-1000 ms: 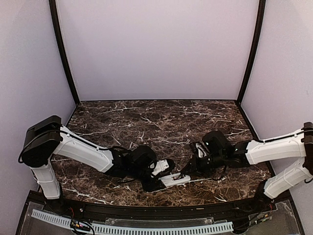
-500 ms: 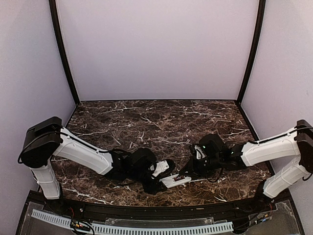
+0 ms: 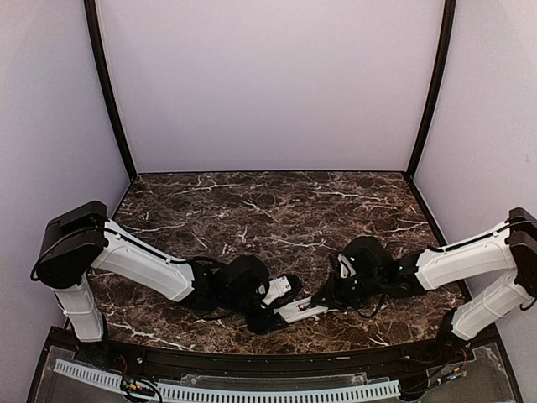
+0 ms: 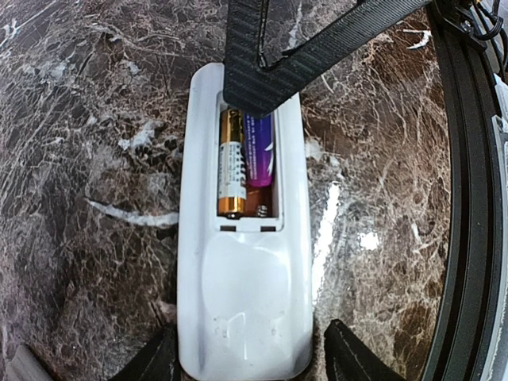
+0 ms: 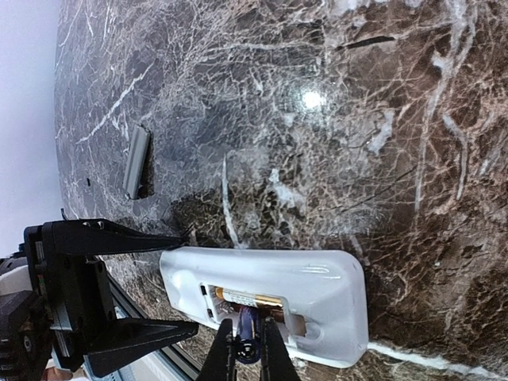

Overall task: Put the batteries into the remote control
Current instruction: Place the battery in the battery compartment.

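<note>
The white remote control (image 4: 242, 270) lies back-up on the marble near the front edge, its battery slot uncovered. One gold-and-white battery (image 4: 231, 163) lies in the slot's left bay. A purple battery (image 4: 259, 151) rests beside it, short of the spring. My right gripper (image 5: 248, 349) is shut on that purple battery (image 5: 248, 337), reaching down into the slot. My left gripper (image 4: 250, 337) is open, its fingers (image 4: 349, 357) flanking the remote's rounded end with a gap on the right side. In the top view, both grippers meet at the remote (image 3: 302, 312).
A small flat grey cover piece (image 5: 136, 161) lies on the marble beyond the remote. The table's black front rim (image 4: 468, 238) runs close along the remote's right side. Purple walls enclose the table on three sides.
My right arm has moved down and left toward the remote, bringing the purple battery into the slot. The left jaws have widened a little around the remote's end.
</note>
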You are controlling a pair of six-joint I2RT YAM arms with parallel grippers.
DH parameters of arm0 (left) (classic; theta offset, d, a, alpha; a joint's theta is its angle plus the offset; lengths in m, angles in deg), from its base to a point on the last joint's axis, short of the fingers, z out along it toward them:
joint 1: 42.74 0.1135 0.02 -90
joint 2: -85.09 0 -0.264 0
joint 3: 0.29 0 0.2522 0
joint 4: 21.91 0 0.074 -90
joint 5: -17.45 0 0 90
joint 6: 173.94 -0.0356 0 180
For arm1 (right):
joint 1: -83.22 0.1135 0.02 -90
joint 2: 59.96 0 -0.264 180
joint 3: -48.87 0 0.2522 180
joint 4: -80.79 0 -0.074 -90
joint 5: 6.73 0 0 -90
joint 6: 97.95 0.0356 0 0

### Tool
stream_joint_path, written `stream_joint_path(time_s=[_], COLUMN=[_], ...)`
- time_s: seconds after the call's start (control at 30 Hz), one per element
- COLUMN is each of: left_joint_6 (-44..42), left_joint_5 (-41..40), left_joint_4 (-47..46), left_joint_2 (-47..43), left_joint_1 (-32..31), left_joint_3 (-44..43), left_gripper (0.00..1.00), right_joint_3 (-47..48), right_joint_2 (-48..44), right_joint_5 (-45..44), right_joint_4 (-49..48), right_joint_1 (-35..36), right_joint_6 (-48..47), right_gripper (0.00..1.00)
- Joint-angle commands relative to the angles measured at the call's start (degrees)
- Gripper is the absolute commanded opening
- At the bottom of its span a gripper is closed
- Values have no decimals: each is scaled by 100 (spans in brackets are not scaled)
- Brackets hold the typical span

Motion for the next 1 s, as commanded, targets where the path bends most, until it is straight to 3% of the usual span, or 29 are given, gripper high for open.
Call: stream_joint_path(time_s=[0.0,0.3,0.5,0.73,0.97], left_joint_6=[123,142,138,138,116], left_joint_5=[102,91,85,91,130], left_joint_4=[845,863,872,888,914], left_joint_2=[379,435,446,503,517], left_joint_1=[-52,-52,-57,-52,-53], left_joint_3=[195,170,170,138,115], left_gripper=[61,57,57,56,57], right_joint_3=[-135,-257,-173,142,652], right_joint_2=[1,520,276,-133,2], right_joint_5=[-229,-54,-167,-584,-794], right_joint_4=[-10,-593,-29,925,1630], right_joint_1=[118,334,403,400,399], right_joint_6=[86,377,364,98,-358], right_gripper=[0,0,0,25,32])
